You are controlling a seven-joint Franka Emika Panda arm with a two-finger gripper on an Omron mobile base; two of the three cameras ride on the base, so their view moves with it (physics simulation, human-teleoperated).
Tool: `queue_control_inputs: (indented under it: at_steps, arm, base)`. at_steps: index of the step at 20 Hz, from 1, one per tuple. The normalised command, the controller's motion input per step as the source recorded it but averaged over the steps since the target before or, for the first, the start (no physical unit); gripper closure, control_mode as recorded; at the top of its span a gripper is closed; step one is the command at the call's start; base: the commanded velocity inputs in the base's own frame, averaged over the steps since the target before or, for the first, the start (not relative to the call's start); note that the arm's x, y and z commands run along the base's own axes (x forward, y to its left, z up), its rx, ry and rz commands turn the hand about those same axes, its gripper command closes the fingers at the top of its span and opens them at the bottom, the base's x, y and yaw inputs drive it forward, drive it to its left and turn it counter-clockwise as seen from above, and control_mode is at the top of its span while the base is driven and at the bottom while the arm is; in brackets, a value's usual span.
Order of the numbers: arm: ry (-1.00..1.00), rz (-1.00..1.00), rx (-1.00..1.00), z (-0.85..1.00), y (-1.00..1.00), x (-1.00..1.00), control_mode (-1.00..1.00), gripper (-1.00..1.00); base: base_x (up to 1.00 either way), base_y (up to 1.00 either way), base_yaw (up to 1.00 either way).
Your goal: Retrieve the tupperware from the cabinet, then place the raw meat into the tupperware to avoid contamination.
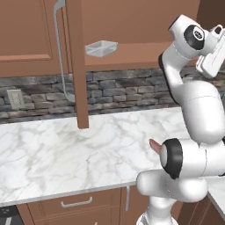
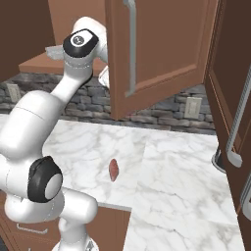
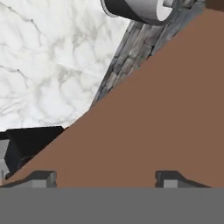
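Note:
The tupperware (image 1: pixel 101 48), a shallow translucent container, rests on the bottom shelf of the open cabinet (image 1: pixel 132 52); in the right base view it (image 2: pixel 53 49) peeks out left of the arm's dark joint. The raw meat (image 2: pixel 113 169) lies flat on the marble counter, and in the left base view it (image 1: pixel 154 144) is half hidden behind the arm. My hand (image 1: pixel 212 57) is raised at shelf height, well to the right of the tupperware. My gripper (image 3: pixel 107 179) is open, its fingertips (image 3: pixel 42 178) wide apart with nothing between them, facing a flat brown cabinet surface.
The open cabinet door (image 2: pixel 162 59) with its long silver handle (image 2: pixel 131 44) hangs over the counter (image 1: pixel 66 149). Another door edge (image 1: pixel 77 66) stands left of the tupperware. A grey round vessel (image 3: pixel 138 8) sits by the stone backsplash (image 1: pixel 123 90). Drawers (image 1: pixel 77 203) lie below the counter.

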Motion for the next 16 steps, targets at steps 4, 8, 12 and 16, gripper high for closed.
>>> queue_control_inputs:
  at_steps: [4,8,12,16]
  arm:
    - [-0.04,-0.02,0.04,-0.02,-0.96,-0.51,-1.0,-1.0]
    - [-0.02,0.0,0.04,-0.06,-0.88,-0.34,-1.0,-1.0]
    - [0.0,0.0,0.02,-0.09,-0.75,-0.17,-1.0,-1.0]
    - [0.0,0.0,0.0,-0.1,-0.55,-0.02,-1.0,-1.0]
  base:
    - [0.0,0.0,0.0]
    - [0.0,0.0,0.0]
    - [0.0,0.0,0.0]
    - [0.0,0.0,0.0]
